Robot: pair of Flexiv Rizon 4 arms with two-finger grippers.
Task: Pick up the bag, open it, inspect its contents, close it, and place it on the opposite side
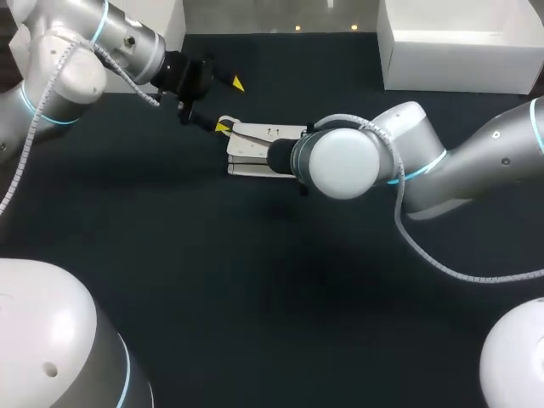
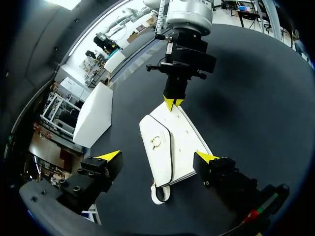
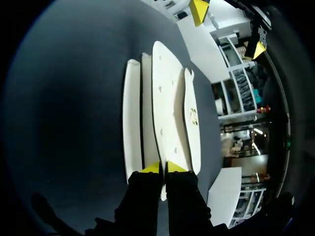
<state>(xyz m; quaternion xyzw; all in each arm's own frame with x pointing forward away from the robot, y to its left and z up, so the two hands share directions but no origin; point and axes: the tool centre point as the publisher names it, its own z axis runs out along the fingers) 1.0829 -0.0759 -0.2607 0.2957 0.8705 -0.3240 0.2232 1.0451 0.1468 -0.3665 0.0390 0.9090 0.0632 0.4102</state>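
Note:
A white bag lies flat on the dark table, its flap bearing a small gold clasp and a short loop at the end nearest my left wrist. My right gripper is shut on a thin edge of the bag, yellow tips pressed close together; in the head view its wrist hides those fingers. Seen from the left wrist, that right gripper pinches the bag's far end. My left gripper is open wide, its tips standing on either side of the bag's near end without touching both sides.
A white open box stands at the back right of the table, also visible as the white box beside the bag. Dark tabletop stretches in front of the bag.

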